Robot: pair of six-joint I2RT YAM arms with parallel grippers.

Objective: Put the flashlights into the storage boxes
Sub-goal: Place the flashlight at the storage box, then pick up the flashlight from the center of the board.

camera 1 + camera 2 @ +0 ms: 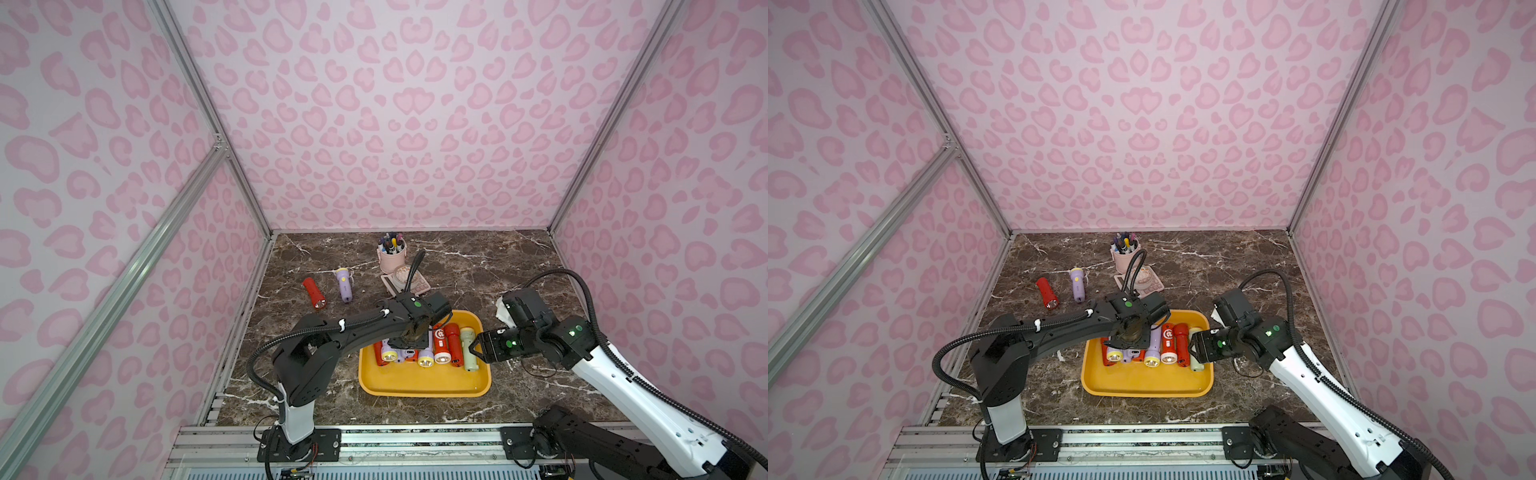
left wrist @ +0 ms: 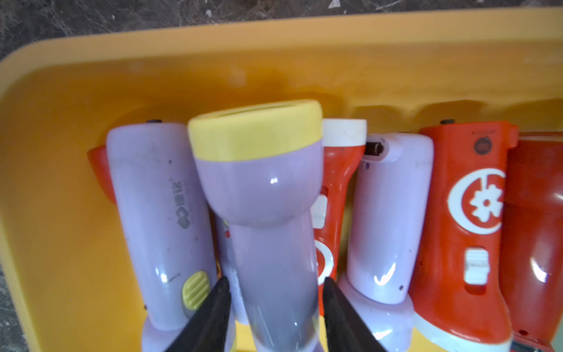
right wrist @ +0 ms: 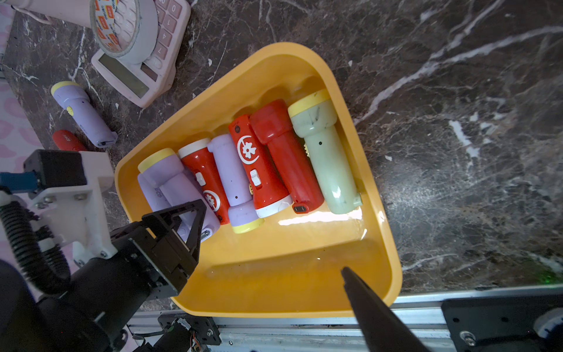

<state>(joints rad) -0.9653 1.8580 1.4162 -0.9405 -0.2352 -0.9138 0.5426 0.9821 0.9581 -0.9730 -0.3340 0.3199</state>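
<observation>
Closely between the fingers of the left gripper (image 2: pixel 274 282) lies a lilac flashlight (image 2: pixel 259 183); whether gripped, I cannot tell. Fingers of the right gripper (image 1: pixel 476 346) stand parted, empty, beside the pale green flashlight (image 1: pixel 471 362).

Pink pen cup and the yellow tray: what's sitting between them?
A pink calculator with a tape roll on it lies between the pen cup and the tray, shown in both top views and the right wrist view.
</observation>
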